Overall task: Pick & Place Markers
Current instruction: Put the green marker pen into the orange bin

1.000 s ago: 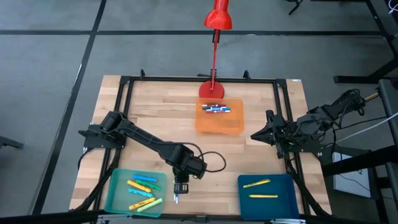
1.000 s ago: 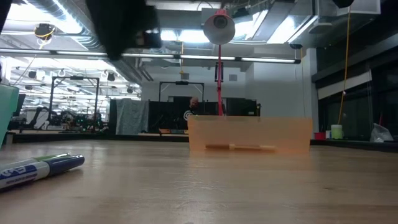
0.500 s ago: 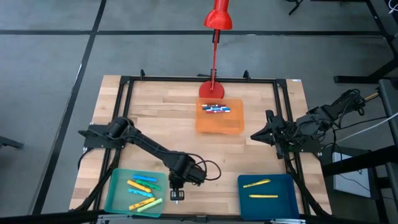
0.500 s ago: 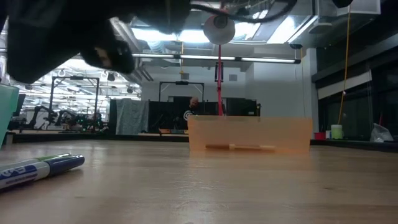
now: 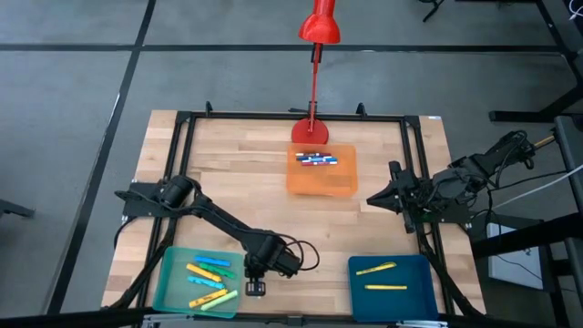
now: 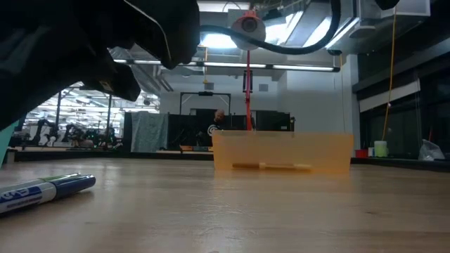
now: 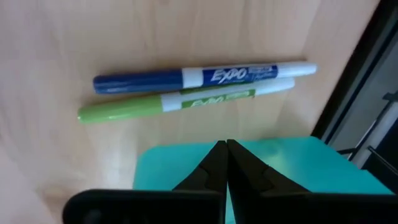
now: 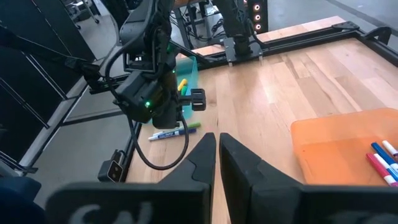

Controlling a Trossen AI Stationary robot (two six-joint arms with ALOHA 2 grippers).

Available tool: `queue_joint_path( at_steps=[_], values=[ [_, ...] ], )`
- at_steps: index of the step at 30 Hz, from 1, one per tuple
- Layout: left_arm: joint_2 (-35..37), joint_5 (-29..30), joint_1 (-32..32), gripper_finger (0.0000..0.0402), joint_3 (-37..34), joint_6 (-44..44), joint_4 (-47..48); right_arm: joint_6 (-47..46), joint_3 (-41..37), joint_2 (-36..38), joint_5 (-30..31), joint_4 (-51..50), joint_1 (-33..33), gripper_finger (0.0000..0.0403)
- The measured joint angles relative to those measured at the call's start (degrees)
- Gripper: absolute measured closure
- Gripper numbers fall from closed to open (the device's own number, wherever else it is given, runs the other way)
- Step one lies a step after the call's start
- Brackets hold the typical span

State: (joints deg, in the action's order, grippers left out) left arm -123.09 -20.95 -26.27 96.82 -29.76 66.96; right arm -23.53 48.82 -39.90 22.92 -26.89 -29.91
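Now the left gripper [image 5: 256,289] hangs low at the near edge of the table, just beside the right rim of the teal tray [image 5: 169,288]. Its two fingers are pressed together and hold nothing; in the left wrist view they meet in a thin line above the teal tray's corner.

Two markers lie loose on the wood close to it: a blue marker [image 7: 199,76] and a green marker [image 7: 180,103], side by side and touching along their length. The low view shows the same pair lying flat on the table.

The other markers are already sorted. Several yellow and green ones lie in the teal tray, blue and red ones in the orange tray [image 5: 322,182], and two yellow ones in the blue tray [image 5: 424,296].

The right gripper [image 5: 374,199] waits at the right side of the table with its fingers nearly together and nothing between them.

The step in hand is, I think, to pick one of the loose pair. To do it well:
- The fingers need to open first.
- The gripper should turn across the marker's length.
- It should come down on the middle of the body.

Because the two touch, a finger must go into the narrow seam between them, or it should take the outer one from its free side. A careless closing can catch both or roll one away.
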Motion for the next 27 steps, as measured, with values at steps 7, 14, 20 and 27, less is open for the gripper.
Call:
queue_joint_path(
  at_steps=[7,14,20,27],
  values=[
    [-0.55,1.40,0.12,0.0400,0.00,1.57,0.78,-0.02,0.00,0.00,0.00,-0.02,0.00,0.0379],
    [-1.05,2.98,0.12,0.0400,0.00,2.51,0.72,0.00,0.00,0.00,0.00,-0.21,0.00,0.0379],
    [-1.05,3.32,0.12,0.0400,-1.02,2.88,0.03,0.00,0.00,0.00,0.00,-0.39,0.00,0.0379],
    [-1.05,3.45,0.12,0.0400,-2.86,3.10,-0.05,0.00,0.00,0.00,0.00,-0.41,-0.01,0.0379]
  ],
)
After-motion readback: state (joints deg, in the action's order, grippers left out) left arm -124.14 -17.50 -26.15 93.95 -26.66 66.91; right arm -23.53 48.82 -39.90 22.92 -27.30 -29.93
